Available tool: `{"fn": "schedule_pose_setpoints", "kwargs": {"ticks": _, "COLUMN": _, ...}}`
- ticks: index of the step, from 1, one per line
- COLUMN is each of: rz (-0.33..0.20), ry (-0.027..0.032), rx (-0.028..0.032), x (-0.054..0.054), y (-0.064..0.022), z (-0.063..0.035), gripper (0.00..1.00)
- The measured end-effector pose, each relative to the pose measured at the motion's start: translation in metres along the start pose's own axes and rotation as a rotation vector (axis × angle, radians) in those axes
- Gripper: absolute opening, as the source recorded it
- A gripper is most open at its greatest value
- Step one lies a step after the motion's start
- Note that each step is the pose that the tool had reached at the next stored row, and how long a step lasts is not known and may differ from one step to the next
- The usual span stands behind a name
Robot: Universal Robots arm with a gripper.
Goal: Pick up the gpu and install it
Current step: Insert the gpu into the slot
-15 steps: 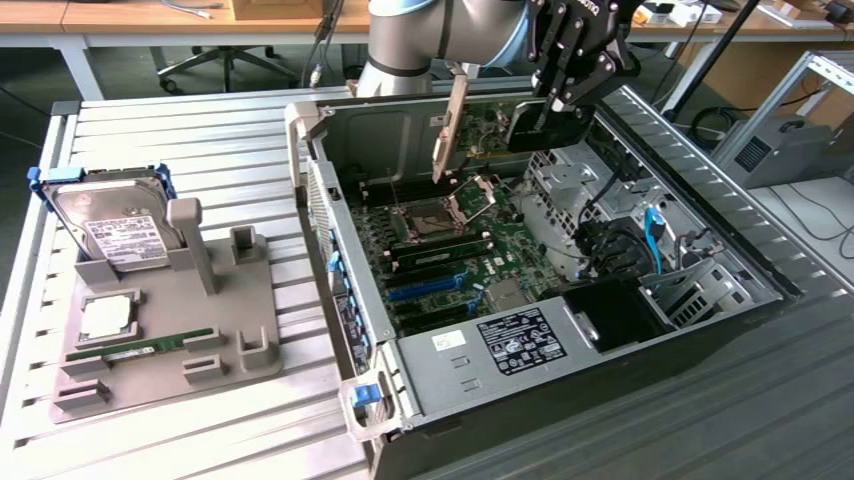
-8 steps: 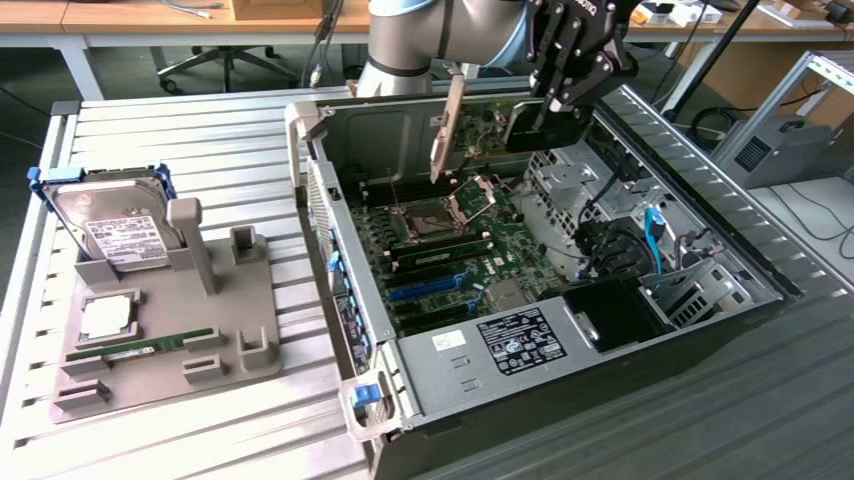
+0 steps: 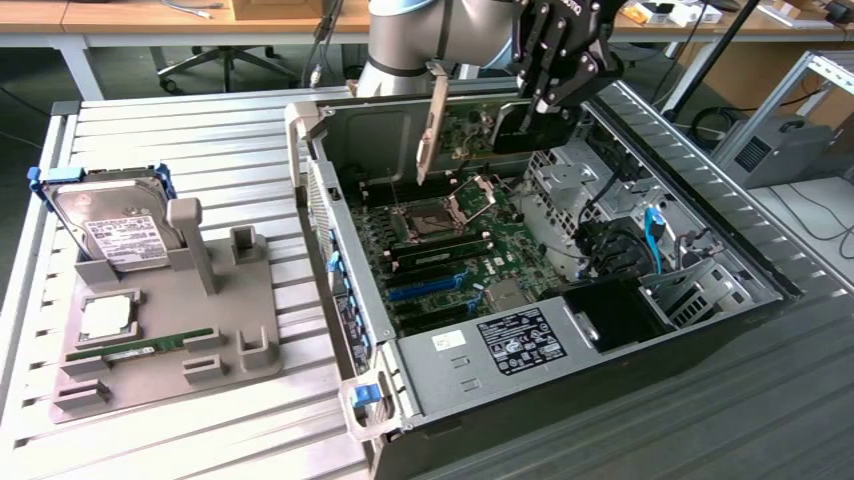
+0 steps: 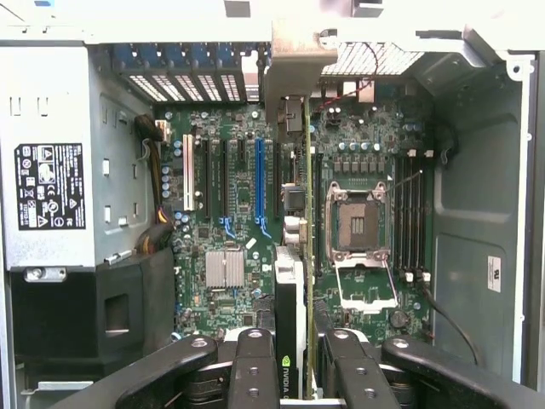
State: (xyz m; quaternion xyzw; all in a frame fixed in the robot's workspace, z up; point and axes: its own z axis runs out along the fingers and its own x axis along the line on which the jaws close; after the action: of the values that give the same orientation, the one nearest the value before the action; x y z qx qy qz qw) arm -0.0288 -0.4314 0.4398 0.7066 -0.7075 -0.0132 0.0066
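Note:
My gripper (image 3: 545,100) is shut on the gpu (image 3: 513,130) and holds it on edge above the open computer case (image 3: 727,250). The card's long silver end bracket (image 3: 435,125) hangs down toward the motherboard (image 3: 441,250) near the case's rear wall. In the wrist view the gpu (image 4: 289,315) is seen edge-on between my fingers (image 4: 255,366), with its bracket (image 4: 294,85) at the far end. It hovers over the board beside the blue expansion slot (image 4: 260,175) and the open CPU socket (image 4: 353,226), apart from the board.
A grey fixture (image 3: 200,350) at the exterior view's left holds a silver hard drive (image 3: 120,235), a CPU (image 3: 107,316) and a slim green memory stick (image 3: 140,347). Inside the case sit the power supply (image 3: 527,340), drive cages and cables (image 3: 627,250). The case walls ring the board.

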Motion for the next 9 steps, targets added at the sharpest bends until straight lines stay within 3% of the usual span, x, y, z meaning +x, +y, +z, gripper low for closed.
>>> {"fn": "schedule_pose_setpoints", "kwargs": {"ticks": 9, "rz": 0.000, "ry": 0.0001, "rx": -0.0001, "x": 0.0000, "y": 0.0041, "z": 0.0036, "gripper": 0.27}}
